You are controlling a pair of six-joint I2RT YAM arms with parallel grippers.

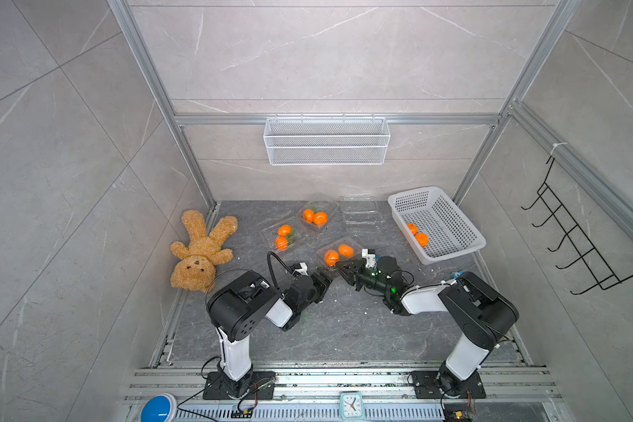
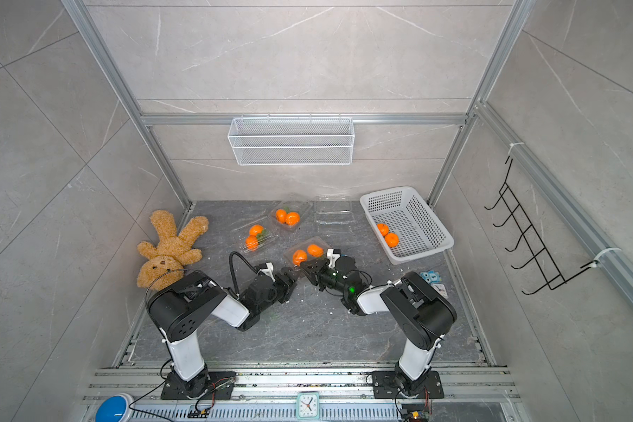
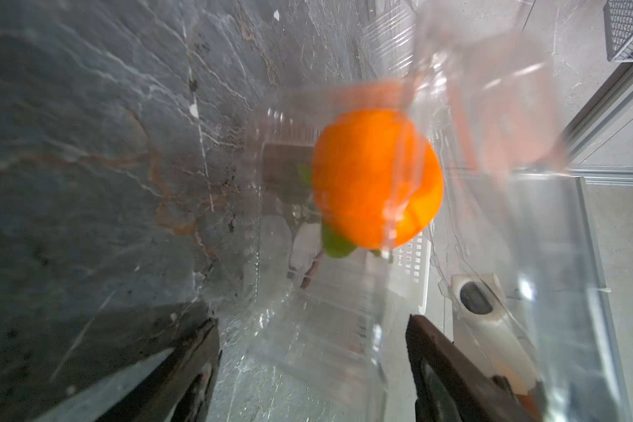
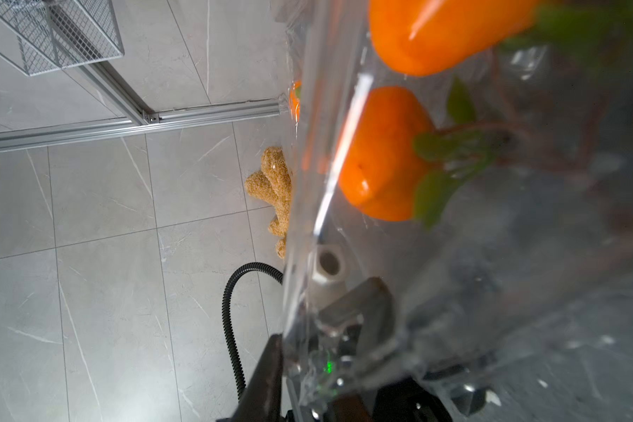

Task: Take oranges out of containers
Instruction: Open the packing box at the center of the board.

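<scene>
In both top views the near container [image 1: 356, 242] [image 2: 325, 242] lies at the middle of the frame with 2 oranges [image 1: 331, 258] inside. Both arms meet at its lower edge: the left gripper [image 1: 325, 276] from the lower left, the right gripper [image 1: 344, 267] from the lower right. Up and to the left, 2 other containers [image 1: 271, 234] hold 2 oranges each. An empty container [image 1: 360, 212] lies at upper centre, and 2 oranges rest in the white basket [image 1: 454, 223] at right.

In the left wrist view the left gripper's jaws stand apart astride the near container's end, seemingly clamped on its clear walls. 1 orange [image 3: 377, 179] fills the centre, and the lid [image 3: 490, 109] tilts up at upper right.

In the right wrist view the lid's edge runs down the frame into the right gripper [image 4: 307, 383], which looks pinched on it. 2 oranges sit at upper right behind the plastic.

The step in hand appears to be opening this box, with 6 oranges yet to come out. Next, the right gripper should peel the lid back while the left pins the base. The thin plastic may slip, or the whole box may lift.
</scene>
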